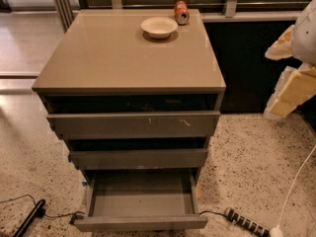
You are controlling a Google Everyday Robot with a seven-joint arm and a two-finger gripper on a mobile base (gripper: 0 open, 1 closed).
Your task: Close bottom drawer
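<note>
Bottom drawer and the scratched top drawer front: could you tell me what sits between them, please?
The plain middle drawer front, in the camera view. The gripper is at the right edge, away from the bottom drawer.

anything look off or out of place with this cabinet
The narrow grey bottom drawer stands pulled far out, box interior exposed; the wide grey top drawer front bears pale scratches. The gripper is at the right edge, apart from both.

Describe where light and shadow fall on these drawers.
Camera view: a soft sheen on the cabinet top; the bowl casts a small shadow on its near side; deep shadow fills the gaps above both upper drawers; the open bottom drawer is evenly lit inside; the tool, at the right edge, looks bright.
</note>
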